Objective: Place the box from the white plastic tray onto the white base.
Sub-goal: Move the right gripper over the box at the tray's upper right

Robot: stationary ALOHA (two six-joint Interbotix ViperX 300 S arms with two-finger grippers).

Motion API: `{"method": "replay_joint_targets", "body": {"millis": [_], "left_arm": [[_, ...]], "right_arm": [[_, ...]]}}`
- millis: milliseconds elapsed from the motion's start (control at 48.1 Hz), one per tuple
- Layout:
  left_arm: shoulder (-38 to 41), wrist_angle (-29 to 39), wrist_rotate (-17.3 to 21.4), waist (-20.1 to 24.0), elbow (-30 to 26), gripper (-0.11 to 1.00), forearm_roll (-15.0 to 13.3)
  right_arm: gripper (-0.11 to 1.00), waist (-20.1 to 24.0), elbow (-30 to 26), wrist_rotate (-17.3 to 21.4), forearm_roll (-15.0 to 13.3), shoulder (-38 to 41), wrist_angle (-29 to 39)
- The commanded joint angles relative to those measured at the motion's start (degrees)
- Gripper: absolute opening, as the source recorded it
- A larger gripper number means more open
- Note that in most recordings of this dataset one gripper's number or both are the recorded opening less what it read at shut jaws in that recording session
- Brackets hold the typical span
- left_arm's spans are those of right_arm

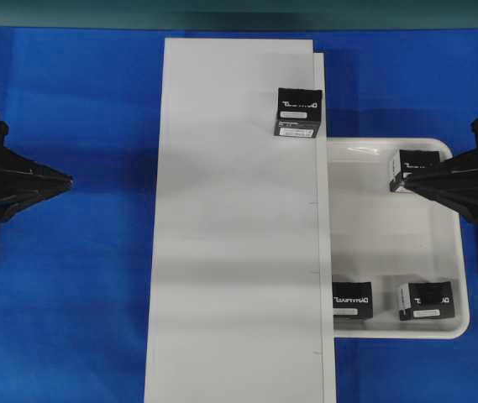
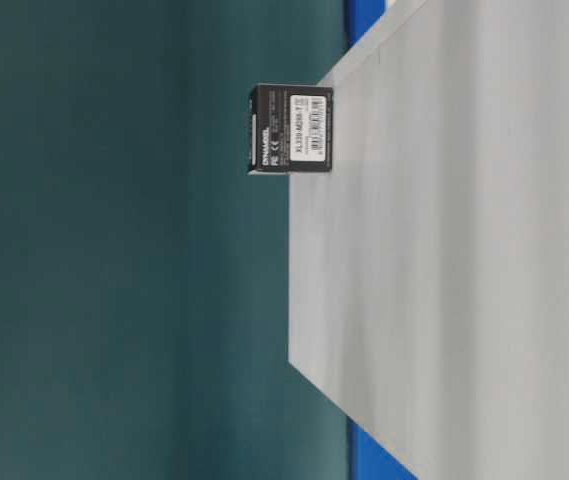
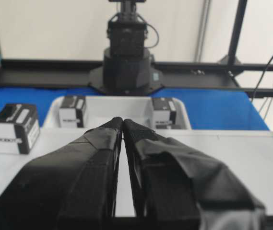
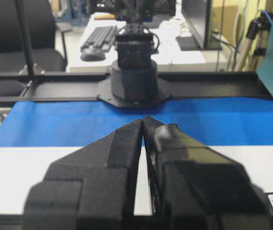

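A: Status check. In the overhead view we count four black boxes. One box (image 1: 297, 112) already stands on the white base (image 1: 230, 252), at its right edge in the upper middle of the frame.

B: Confirmed. The other three remain in the white plastic tray (image 1: 390, 243), right of centre: one at the tray's upper right (image 1: 413, 167), one at its lower left (image 1: 352, 300) against the base's edge, one at its lower right (image 1: 426, 300).

A: Tool states?

B: The left tool (image 3: 122, 123) has its fingers pressed together and empty; in the overhead view it (image 1: 64, 179) sits at the left edge, over the blue counter (image 1: 70, 294), well apart from the base. The right tool (image 4: 143, 122) is likewise closed with nothing between the fingers.

A: In the overhead view the right tool's tip (image 1: 413, 179) lies over or just beside the upper-right tray box. Contact?

B: We cannot tell from that angle; the wrist view shows nothing gripped.

A: Progress, then?

B: We judge one transfer complete. If the remaining boxes are also to move, the next one needs the right tool opened, lowered around a tray box, closed, and carried left onto the base.
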Motion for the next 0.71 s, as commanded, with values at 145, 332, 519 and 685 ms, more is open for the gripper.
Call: {"method": "replay_joint_targets", "body": {"millis": [145,332,519,685], "left_arm": [[2.72,7.73,-3.34,-0.18,-4.66,0.01,0.79],[2.55,15.56,-3.43,-0.18,-6.06,-0.06,0.79],[2.55,17.67,-3.43,-0.18,-6.59,-0.06,0.79],[2.72,18.28,-3.43,-0.18,-6.77,-0.06,0.79]], "right_arm": [[0.06,-5.54,-5.71,0.53,4.83,-0.26,18.90],[0.02,-12.83,-13.01,0.26,3.96,-0.35,42.80],[0.02,-15.82,-17.23,-0.26,1.49,1.93,59.15],[0.02,-15.82,-18.02,-1.58,-0.70,5.10,68.73]]}}
